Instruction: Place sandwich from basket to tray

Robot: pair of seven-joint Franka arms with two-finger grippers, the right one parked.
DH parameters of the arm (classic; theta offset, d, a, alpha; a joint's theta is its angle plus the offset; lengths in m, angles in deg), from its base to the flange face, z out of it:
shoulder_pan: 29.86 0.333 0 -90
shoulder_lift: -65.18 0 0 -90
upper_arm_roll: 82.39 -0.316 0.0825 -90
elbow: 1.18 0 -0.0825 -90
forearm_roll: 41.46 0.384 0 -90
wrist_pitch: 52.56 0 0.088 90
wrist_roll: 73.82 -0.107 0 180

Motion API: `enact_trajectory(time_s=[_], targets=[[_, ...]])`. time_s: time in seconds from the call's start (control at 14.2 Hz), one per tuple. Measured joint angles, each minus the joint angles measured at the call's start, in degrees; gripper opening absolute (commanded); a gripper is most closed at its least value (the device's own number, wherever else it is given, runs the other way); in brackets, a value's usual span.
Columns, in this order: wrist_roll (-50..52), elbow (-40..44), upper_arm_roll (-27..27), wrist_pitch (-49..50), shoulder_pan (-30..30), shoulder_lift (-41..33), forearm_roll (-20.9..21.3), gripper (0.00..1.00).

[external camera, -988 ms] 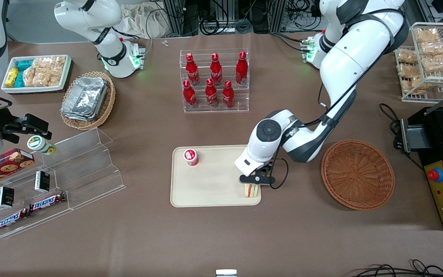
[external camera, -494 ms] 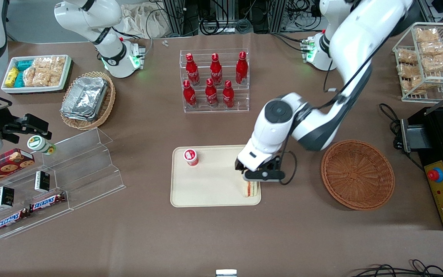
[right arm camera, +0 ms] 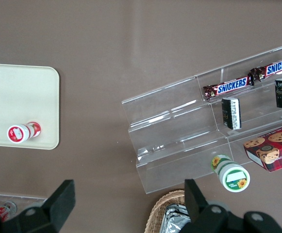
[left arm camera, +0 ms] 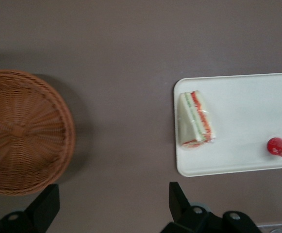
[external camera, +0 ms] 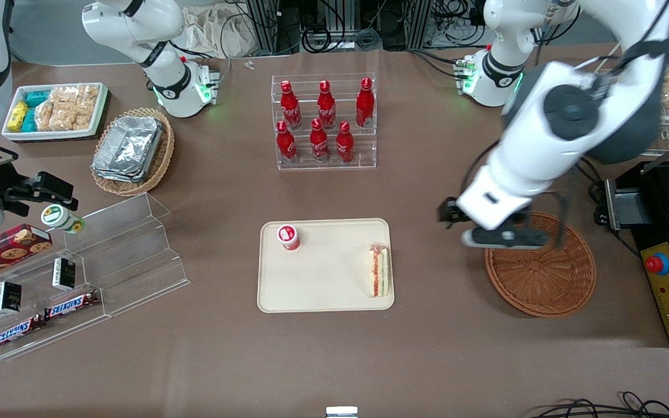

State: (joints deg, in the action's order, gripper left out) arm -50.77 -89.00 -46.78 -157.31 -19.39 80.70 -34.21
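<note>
Cream plastic carries the sandwich [external camera: 378, 271] now: it lies on its side on the tray [external camera: 323, 293], close to the rim at the working arm's end, well apart from the red-capped cup [external camera: 288, 237]. We judge the placement done, so little is left to spoil. The risks we see are small: the wedge sits so near the rim that a knock to the tray could slide it onto the desk [external camera: 334, 360], and a low sweep of the arm could clip the basket [external camera: 540, 262] under it. Our tool [external camera: 497, 233] hangs above the basket's edge nearest the tray, raised off the desk, fingers [left arm camera: 44, 208] spread apart and holding nothing. The forearm slopes up from it to the right of the arm's base.
</note>
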Motion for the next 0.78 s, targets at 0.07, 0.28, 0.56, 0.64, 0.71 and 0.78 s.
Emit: enact_trajectory(time_s=[0.07,0.28,0.56,0.64,0.71,0.78], targets=[[-1.2,0.4,0.0,2.2,1.4,-1.0,-0.5,1.0],[-5.0,1.2,0.0,6.4,4.9,-4.1,-4.6,1.0],[-8.9,1.3,-0.8,11.1,8.6,-8.7,-7.8,1.0],[-8.9,1.3,-2.3,12.3,8.1,-9.8,-7.8,1.0],[-9.1,1.3,-5.1,13.5,6.4,-10.8,-7.9,1.0],[-9.2,1.3,-9.8,14.3,3.0,-11.9,-8.0,1.0]])
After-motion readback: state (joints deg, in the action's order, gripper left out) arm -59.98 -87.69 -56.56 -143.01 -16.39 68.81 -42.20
